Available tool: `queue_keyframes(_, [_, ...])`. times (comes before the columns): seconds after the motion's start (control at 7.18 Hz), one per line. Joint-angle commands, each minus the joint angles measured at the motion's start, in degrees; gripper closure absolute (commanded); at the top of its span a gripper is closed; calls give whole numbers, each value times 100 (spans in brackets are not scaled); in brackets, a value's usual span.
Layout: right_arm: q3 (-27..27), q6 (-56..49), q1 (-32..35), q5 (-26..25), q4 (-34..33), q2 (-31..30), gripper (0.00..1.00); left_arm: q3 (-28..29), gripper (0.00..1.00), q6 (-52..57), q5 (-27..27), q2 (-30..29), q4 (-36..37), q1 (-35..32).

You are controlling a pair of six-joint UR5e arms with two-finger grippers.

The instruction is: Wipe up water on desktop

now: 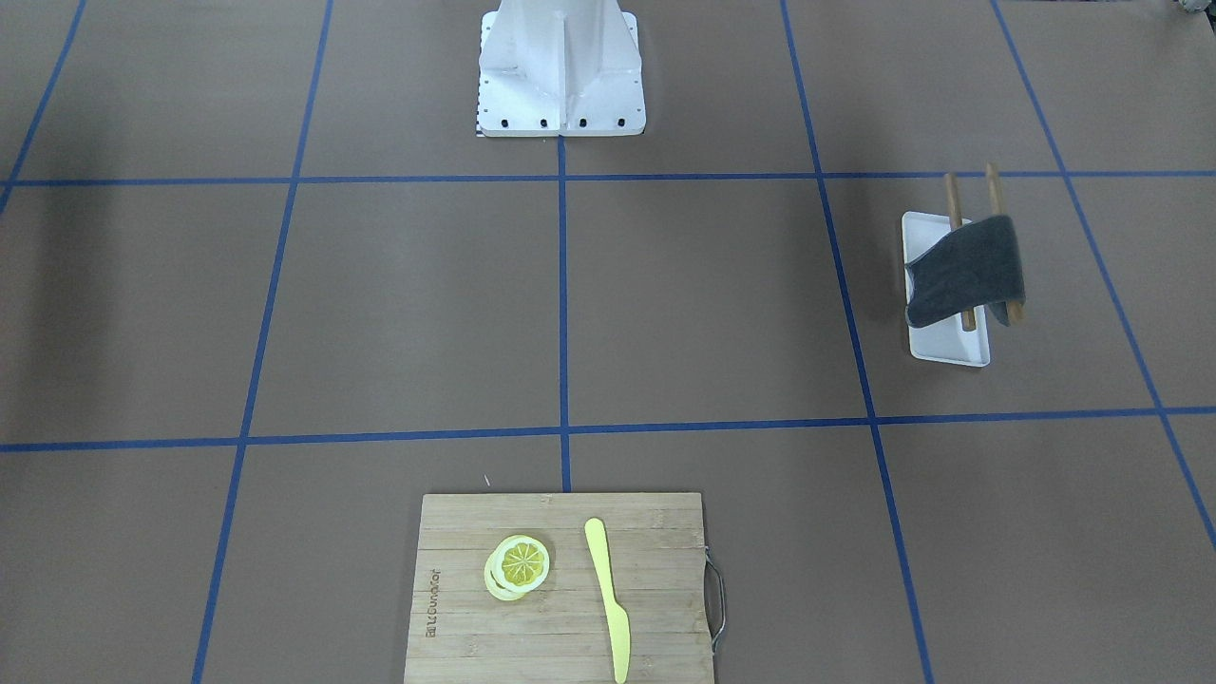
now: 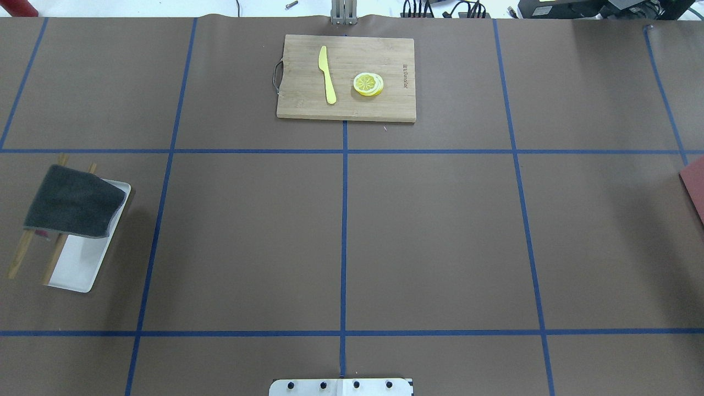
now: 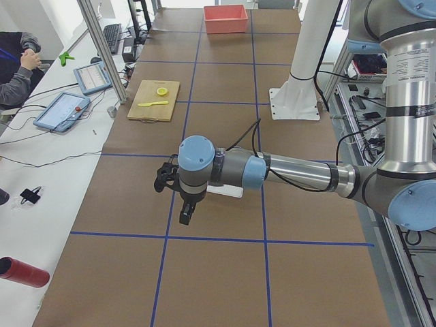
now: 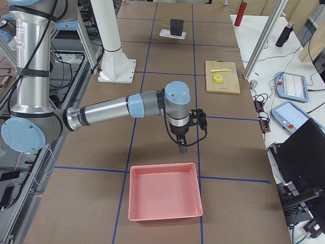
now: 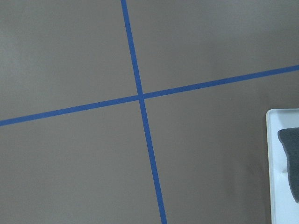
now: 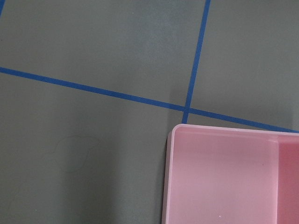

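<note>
The brown desktop (image 2: pixel 429 236) with its blue tape grid fills the views. I see no clear water on it; the right wrist view shows only a faint curved outline (image 6: pixel 70 154). A dark grey cloth (image 2: pixel 74 201) hangs over two wooden sticks above a white tray (image 2: pixel 77 264); the cloth also shows in the front view (image 1: pixel 964 271) and the left wrist view (image 5: pixel 290 158). My left gripper (image 3: pixel 185 214) hangs above the desktop beside that tray. My right gripper (image 4: pixel 183 147) hangs above the desktop beside a pink tray (image 4: pixel 163 197). I cannot tell whether either is open or shut.
A bamboo cutting board (image 2: pixel 346 77) at the far edge holds a yellow knife (image 2: pixel 327 74) and lemon slices (image 2: pixel 368 84). The robot's white pedestal (image 1: pixel 560 66) stands at the near edge. The pink tray (image 6: pixel 229 177) is empty. Operators' tablets lie on a side table (image 3: pixel 65 109).
</note>
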Motion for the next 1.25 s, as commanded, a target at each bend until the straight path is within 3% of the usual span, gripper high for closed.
queue_keyframes(0.0, [102, -5, 6, 115, 107, 13, 0, 251, 1, 17, -6, -171, -863, -2])
queue_keyframes(0.28, [76, -5, 6, 186, 493, -31, 0, 296, 1, -9, -32, -128, -1496, 7])
queue_keyframes(0.56, [128, 554, -98, 370, 538, 13, 0, 173, 1, -1006, -32, -128, -1812, 59])
queue_keyframes(0.98, [120, 1864, -687, 135, 1327, 5, 0, 200, 1, -2535, -558, -41, -2690, 708])
queue_keyframes(1.11, [120, 1911, -775, 64, 1338, 5, 0, 217, 1, -2993, -507, 12, -2937, 1137])
